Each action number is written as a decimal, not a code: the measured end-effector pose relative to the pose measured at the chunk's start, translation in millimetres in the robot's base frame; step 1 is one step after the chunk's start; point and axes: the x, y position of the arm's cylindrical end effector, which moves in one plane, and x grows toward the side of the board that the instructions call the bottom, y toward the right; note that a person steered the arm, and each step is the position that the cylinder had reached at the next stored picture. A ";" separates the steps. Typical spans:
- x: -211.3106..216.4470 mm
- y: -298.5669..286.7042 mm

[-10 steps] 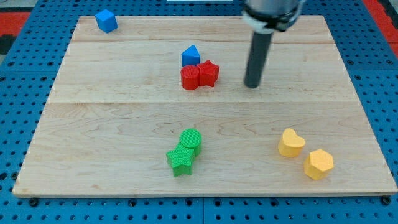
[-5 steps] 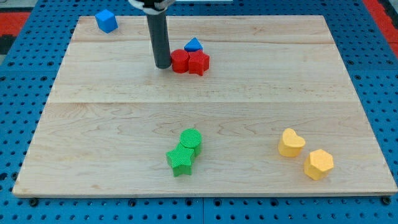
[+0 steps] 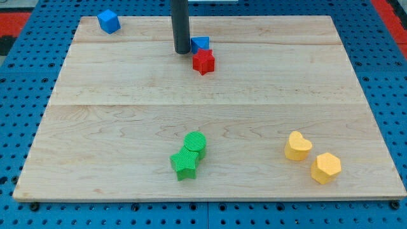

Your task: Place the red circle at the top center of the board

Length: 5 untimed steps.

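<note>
The red circle does not show in the camera view; the dark rod may be hiding it. My tip [image 3: 182, 51] rests on the board near the top centre. It is just left of a small blue block [image 3: 201, 44] and up-left of the red star [image 3: 203, 62]. The red star sits just below the blue block, touching or nearly touching it. The rod rises straight up out of the view's top.
A blue cube [image 3: 109, 21] sits at the board's top left corner. A green circle [image 3: 196, 142] and a green star [image 3: 185, 163] touch at the bottom centre. A yellow heart [image 3: 297, 145] and a yellow hexagon [image 3: 326, 168] lie at the bottom right.
The rod swept from the right of the red pair to their left, then moved up and right. The red circle, seen beside the red star before, is out of sight now.
</note>
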 end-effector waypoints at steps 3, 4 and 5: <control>-18.6 25.2; -30.5 31.7; -34.8 31.7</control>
